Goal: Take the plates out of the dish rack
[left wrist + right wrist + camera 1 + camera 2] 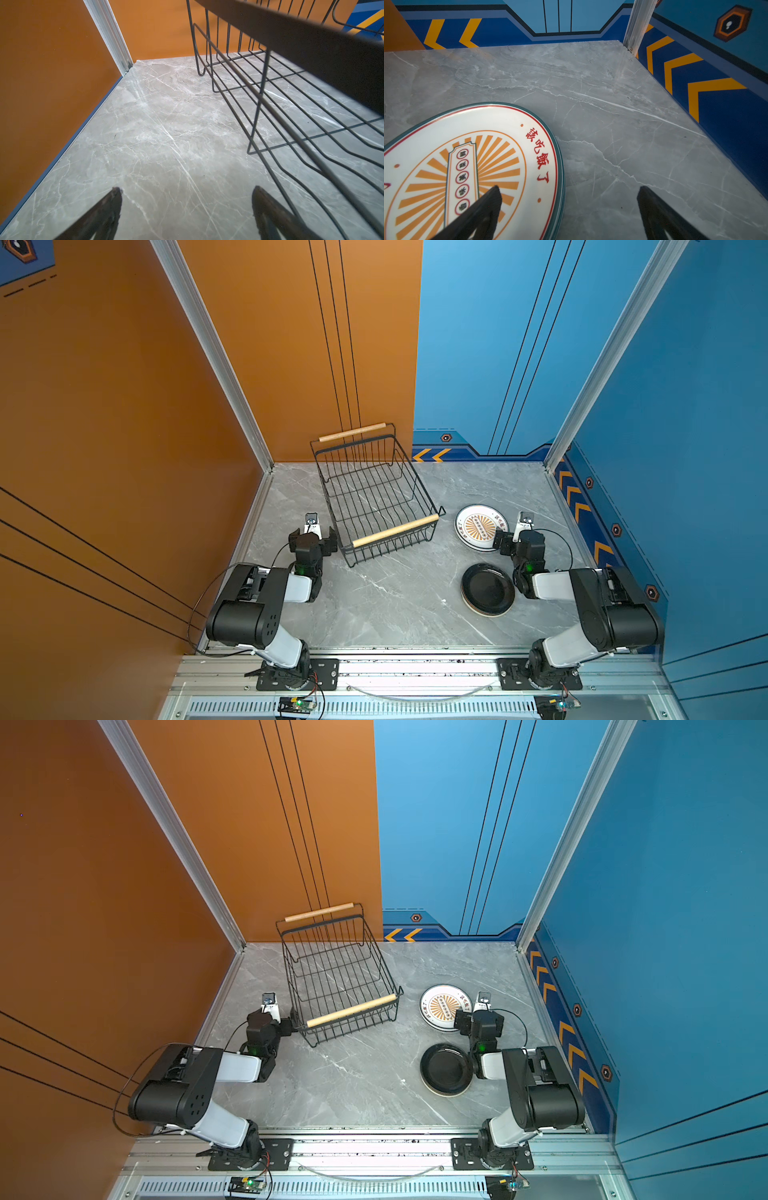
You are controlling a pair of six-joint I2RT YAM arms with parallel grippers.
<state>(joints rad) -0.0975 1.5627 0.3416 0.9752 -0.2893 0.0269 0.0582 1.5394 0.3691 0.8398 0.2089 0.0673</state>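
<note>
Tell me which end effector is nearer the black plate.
Right. The right end effector hovers open at the sunburst plate edge, just beyond the black plate. The left end effector sits open across the table, beside the dish rack near its left corner.

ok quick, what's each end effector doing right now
Left end effector: open, empty, beside the dish rack.
Right end effector: open, empty, partly over the sunburst plate.

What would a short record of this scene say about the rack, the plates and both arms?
Dish rack: empty, standing on the table
Sunburst-topped stack: right of the rack
Black-topped stack: nearer the arm bases, apart from the other
Left end effector: open, empty, beside the rack
Right end effector: open, empty, at the sunburst stack's edge
</note>
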